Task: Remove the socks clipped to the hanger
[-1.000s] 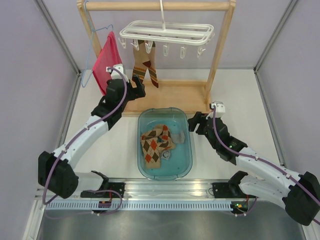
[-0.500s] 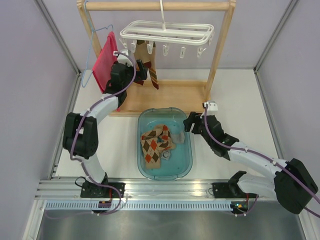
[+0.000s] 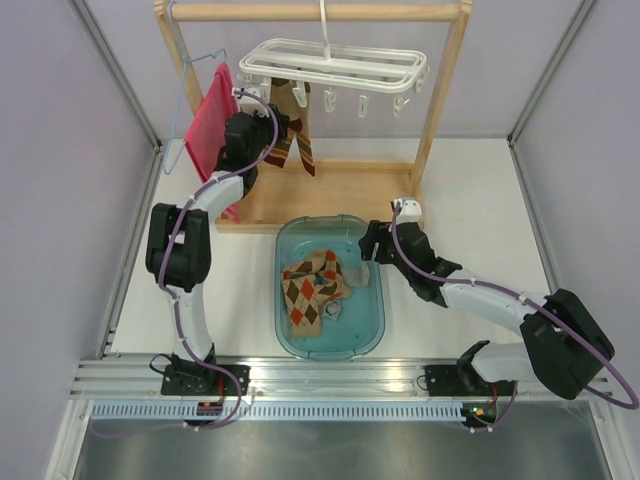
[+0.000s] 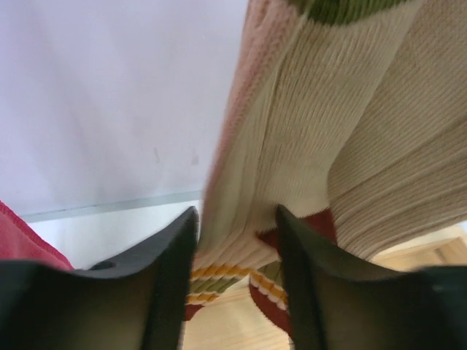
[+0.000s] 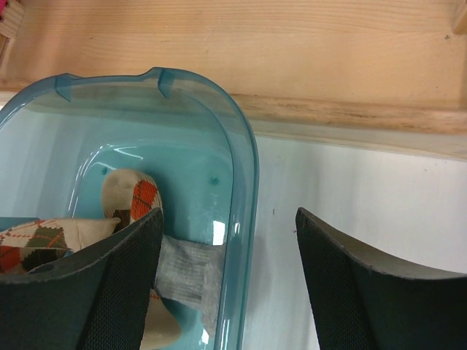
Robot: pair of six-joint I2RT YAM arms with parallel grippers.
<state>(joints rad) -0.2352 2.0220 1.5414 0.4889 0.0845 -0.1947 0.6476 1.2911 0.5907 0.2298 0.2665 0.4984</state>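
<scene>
The left arm has swung from the wooden base up and farther away, so that the left gripper now sits at the hanging sock under the hanger. Its jaws have narrowed and now flank the fabric. The right gripper has slid left and now hovers over the tub's right rim.

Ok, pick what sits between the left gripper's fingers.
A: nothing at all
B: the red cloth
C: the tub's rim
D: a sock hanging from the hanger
D: in the left wrist view the sock hangs down through the gap of the left gripper.
</scene>
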